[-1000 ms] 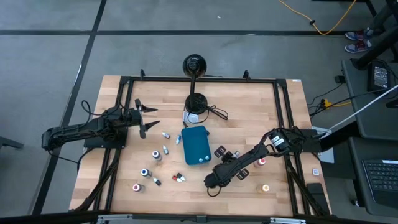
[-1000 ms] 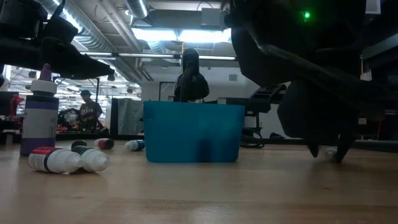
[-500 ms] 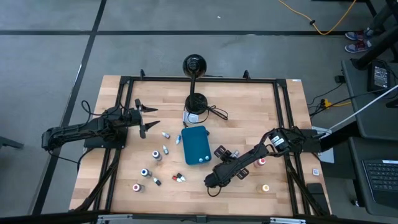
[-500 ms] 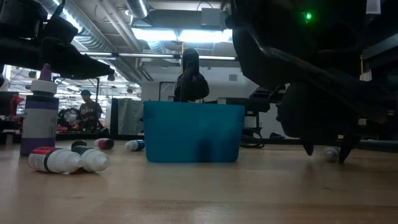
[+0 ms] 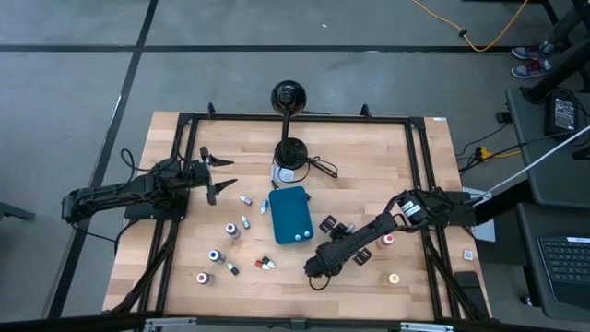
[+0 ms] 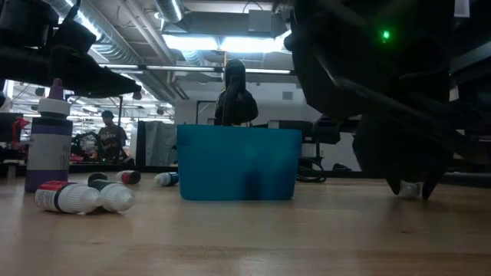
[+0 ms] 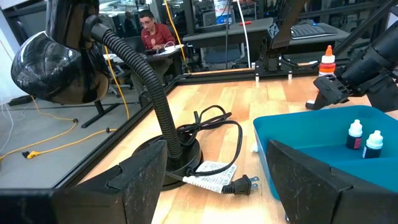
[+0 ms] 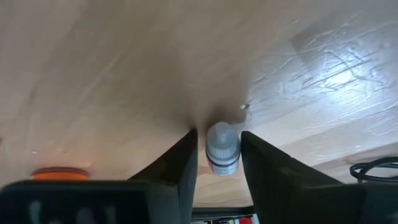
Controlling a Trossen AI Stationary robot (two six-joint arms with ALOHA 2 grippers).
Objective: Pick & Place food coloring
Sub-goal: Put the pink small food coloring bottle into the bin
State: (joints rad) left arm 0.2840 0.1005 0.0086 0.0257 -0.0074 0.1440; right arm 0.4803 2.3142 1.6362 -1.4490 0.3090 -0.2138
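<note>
Small food coloring bottles lie scattered on the wooden table left of the teal tray [image 5: 291,217], among them one red-capped [image 5: 265,265]; two more stand near the right arm [image 5: 394,278]. Two bottles [image 7: 364,138] stand in the tray. My right gripper [image 5: 348,232] is down at the table to the right of the tray, closing on a pale-capped bottle [image 8: 222,148]. My left gripper [image 5: 218,175] waits open at the far left, level above the table. My right gripper has the small bottle between its two fingers [image 8: 186,163], which stand on either side of its body just below the cap [image 8: 222,163]. The fingers slant down from the table's right side. The bottle [image 6: 409,188] still rests on the table.
A black gooseneck lamp [image 5: 289,97] with its base [image 5: 293,152] and cord stands behind the tray. A purple bottle [image 6: 47,146] stands upright at the left, with two bottles lying beside it [image 6: 84,197]. An orange cap [image 8: 59,173] shows close to my right gripper.
My right gripper has opened wider around the small bottle and is now closing on it again, staying in place. The bottle has stayed on the table.
</note>
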